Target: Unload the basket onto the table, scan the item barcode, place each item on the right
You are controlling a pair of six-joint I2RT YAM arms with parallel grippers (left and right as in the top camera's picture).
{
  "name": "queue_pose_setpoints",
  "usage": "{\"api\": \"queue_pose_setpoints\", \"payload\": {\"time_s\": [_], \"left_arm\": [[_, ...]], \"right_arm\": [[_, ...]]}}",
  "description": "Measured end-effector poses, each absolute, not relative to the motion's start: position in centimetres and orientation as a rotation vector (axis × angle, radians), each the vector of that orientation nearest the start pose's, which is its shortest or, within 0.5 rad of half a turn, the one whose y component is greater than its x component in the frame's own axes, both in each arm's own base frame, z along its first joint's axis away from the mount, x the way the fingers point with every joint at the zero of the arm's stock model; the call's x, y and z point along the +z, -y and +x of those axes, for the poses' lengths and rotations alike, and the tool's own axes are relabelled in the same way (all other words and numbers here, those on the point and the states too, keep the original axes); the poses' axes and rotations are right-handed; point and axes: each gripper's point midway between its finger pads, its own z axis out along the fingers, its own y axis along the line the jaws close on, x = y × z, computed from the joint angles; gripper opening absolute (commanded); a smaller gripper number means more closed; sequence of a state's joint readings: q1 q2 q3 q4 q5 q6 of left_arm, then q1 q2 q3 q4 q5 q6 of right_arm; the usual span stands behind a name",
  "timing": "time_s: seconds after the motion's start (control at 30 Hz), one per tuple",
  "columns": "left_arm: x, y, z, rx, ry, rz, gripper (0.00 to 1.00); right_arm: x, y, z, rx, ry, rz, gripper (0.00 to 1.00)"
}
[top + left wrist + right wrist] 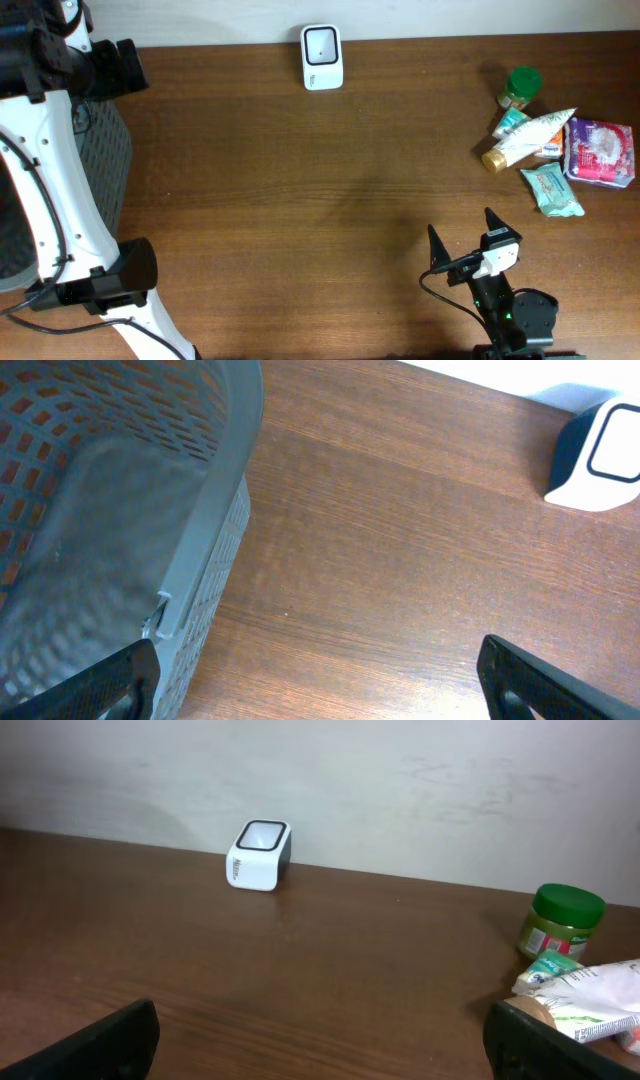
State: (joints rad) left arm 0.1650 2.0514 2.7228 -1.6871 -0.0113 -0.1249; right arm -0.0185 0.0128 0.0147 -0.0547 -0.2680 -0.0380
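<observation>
Wooden table (300, 180). Grey mesh basket (225, 550) at left edge. Left gripper (320, 680) above its rim, jaws wide, empty. Right gripper (461, 232) near front edge, jaws wide, empty. White scanner (322, 57) at back edge, centre. Items clustered far right, well apart from both grippers: pink pack (600, 152), tube (530, 135), teal sachet (551, 190), green-lidded jar (520, 88).

**Brown grain, white scanner, bright packets**

The worktop (300, 180) is showing warm brown wood with fine darker grain. At the far edge, the scanner (321, 57) is gleaming white around a black-framed face. On the left, the basket (120, 490) is showing grey, patterned with rows of small slots. At the right, the jar (520, 85) is wearing a green lid, the tube (530, 135) is showing cream with a gold cap, the soft pack (600, 152) is showing pink and purple, and the packet (551, 190) is showing pale teal.
</observation>
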Motion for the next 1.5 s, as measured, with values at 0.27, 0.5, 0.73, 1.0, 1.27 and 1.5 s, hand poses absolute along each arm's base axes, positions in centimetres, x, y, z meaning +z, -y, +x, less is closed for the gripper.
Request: {"api": "queue_pose_setpoints", "payload": {"time_s": [0.27, 0.5, 0.73, 1.0, 1.27, 1.5], "left_arm": [[33.8, -7.2, 42.0, 0.029, -2.559, -0.377, 0.99], [33.8, -7.2, 42.0, 0.029, -2.559, -0.377, 0.99], [33.8, -7.2, 42.0, 0.029, -2.559, -0.377, 0.99], [33.8, -7.2, 42.0, 0.029, -2.559, -0.378, 0.99], [33.8, -7.2, 42.0, 0.029, -2.559, -0.378, 0.99], [33.8, -7.2, 42.0, 0.029, -2.559, -0.377, 0.99]], "right_arm": [[16.1, -1.7, 24.5, 0.1, -1.637, -0.07, 0.99], [16.0, -1.5, 24.5, 0.048, -1.637, -0.101, 0.99], [16.0, -1.0, 24.6, 0.052, -1.642, -0.056, 0.99], [15.9, -1.0, 24.6, 0.025, -1.642, -0.077, 0.99], [16.0, -1.0, 24.6, 0.017, -1.64, -0.09, 0.99], [16.0, -1.0, 24.6, 0.017, -1.639, -0.094, 0.99]]}}
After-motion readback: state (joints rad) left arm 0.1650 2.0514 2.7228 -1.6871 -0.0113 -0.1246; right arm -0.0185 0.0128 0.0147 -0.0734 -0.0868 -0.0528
